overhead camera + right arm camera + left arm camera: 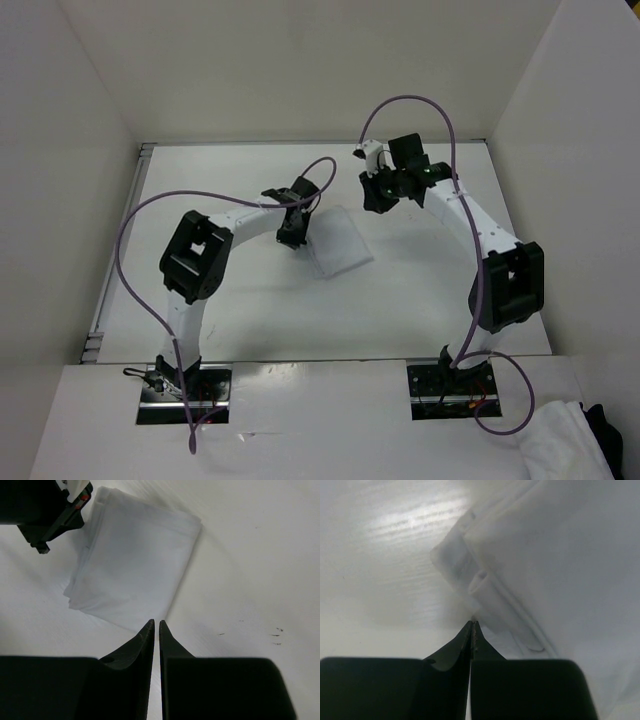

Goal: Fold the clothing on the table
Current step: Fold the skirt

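Clothing point(338, 243) lies flat on the table point(420, 300) as a small, roughly rectangular white packet, folded over itself so that several thin layers stack at one edge

Left gripper point(292, 237) sits at the left edge of the clothing. In its own wrist view the gripper point(472, 624) has its jaws pressed fully together, the two dark tapered tips meeting in a point right at a hemmed edge of the clothing point(560, 555). Whether any cloth is pinched between the tips cannot be told.

Right gripper point(377, 198) is beyond the far right corner of the clothing, apart from it. Its wrist view shows the gripper point(156, 622) with jaws narrow, only a thin slit between the black tips, and nothing in that slit; bare tabletop lies beneath.

The fabric is thin, soft and slightly see-through, with a flat stitched band and a small rolled loop along the hem. From the right wrist the clothing point(135, 565) shows smooth faces, faint creases and rounded corners. The tabletop is matte white with a few tiny dark marks point(275, 632) well to the side of the clothing
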Controlling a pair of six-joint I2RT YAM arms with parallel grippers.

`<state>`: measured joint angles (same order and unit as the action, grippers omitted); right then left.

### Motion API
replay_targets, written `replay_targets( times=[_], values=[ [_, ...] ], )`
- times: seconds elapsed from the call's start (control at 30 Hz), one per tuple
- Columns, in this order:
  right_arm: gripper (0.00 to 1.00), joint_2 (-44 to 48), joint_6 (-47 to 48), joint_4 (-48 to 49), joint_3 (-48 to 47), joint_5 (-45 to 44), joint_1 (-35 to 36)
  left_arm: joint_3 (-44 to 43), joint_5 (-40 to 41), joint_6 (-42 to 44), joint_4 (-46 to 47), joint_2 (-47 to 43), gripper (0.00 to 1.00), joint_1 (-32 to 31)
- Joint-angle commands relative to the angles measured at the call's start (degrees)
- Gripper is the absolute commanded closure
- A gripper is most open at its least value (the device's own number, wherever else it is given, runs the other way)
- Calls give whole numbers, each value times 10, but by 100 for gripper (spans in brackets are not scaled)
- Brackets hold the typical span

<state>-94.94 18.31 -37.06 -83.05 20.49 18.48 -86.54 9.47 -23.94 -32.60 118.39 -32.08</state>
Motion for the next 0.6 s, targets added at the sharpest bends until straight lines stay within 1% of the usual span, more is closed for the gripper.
replay_targets(
  times=[0.0,0.17,0.27,0.3,0.4,0.47,0.5,0.57],
  values=[
    [88,27,9,-20,-29,9,-6,-32,22,13,-5,37,100,4],
    [88,39,9,-25,-29,9,-6,-96,27,44,-5,90,100,23],
    [88,49,15,-30,-24,9,-6,-151,33,70,-12,126,100,39],
    [88,49,15,-30,-17,3,-6,-187,33,75,-24,147,100,52],
    [89,62,15,-30,-3,3,-11,-251,33,81,-40,171,100,76],
    [89,69,8,-30,3,3,-17,-259,33,81,-40,177,100,90],
    [89,74,2,-30,9,3,-17,-259,33,81,-40,165,100,96],
    [89,79,-32,-18,21,16,-35,-239,40,81,-28,146,97,108]
  ],
)
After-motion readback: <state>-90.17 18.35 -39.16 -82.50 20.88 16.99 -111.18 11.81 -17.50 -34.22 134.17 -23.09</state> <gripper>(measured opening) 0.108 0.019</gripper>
